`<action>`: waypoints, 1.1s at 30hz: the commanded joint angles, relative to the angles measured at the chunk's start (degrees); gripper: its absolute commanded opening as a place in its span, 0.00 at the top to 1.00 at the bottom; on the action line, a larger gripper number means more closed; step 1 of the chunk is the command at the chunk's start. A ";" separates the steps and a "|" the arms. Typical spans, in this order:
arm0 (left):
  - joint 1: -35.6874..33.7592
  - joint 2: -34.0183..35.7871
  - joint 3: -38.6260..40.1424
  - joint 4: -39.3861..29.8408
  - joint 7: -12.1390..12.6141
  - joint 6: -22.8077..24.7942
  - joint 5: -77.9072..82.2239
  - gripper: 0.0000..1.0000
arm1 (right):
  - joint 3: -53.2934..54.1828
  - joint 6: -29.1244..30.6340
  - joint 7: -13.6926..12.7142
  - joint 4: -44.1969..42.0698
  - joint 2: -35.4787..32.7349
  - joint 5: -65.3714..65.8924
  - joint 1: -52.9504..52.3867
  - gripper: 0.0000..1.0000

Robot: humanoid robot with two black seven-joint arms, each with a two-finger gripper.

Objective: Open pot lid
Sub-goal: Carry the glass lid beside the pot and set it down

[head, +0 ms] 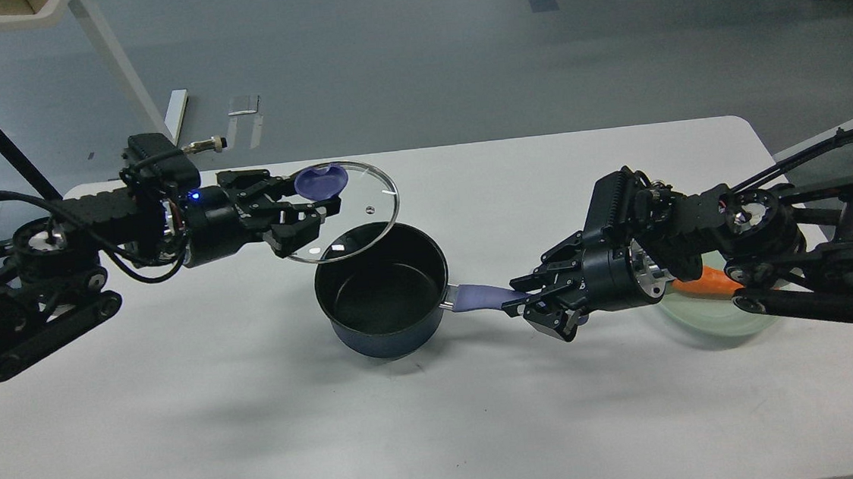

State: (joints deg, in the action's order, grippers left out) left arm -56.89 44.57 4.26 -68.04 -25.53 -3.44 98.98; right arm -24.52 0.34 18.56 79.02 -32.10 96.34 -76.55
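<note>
The left end effector [301, 210] is gripping the lid [344, 212] by its purple knob, fingers clamped on it, and is holding the lid tilted in the air. The pot [381, 292] is sitting on the desk [182, 426] just below and to the right of that end effector, uncovered, its black inside showing. The lid's lower rim is overlapping the pot's far left rim in this view. The pot's handle is running rightward into the right end effector [534, 307], whose fingers are closing around its tip. Clear desk for setting the lid down is lying beneath and toward me from the left end effector.
</note>
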 commanded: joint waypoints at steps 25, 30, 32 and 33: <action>20.50 8.35 -0.39 11.18 -2.47 -9.75 -0.90 0.49 | 0.00 0.01 -0.01 -0.01 -0.07 -0.01 0.00 0.82; 20.50 7.90 -0.39 11.36 -2.47 -9.75 -0.90 0.29 | 0.00 0.01 0.07 -0.01 -0.15 -0.01 0.08 0.81; 20.50 7.90 -0.39 11.36 -2.47 -9.75 -0.90 0.28 | 0.00 0.01 0.07 -0.01 -0.15 -0.01 0.08 0.81; 20.50 7.90 -0.39 11.36 -2.47 -9.83 -0.81 0.28 | 0.00 0.01 0.07 -0.01 -0.15 -0.01 0.08 0.81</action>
State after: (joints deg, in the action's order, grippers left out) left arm -36.39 52.50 3.86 -56.70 -28.00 -13.25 98.08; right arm -24.52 0.36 18.60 79.02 -32.17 96.34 -76.51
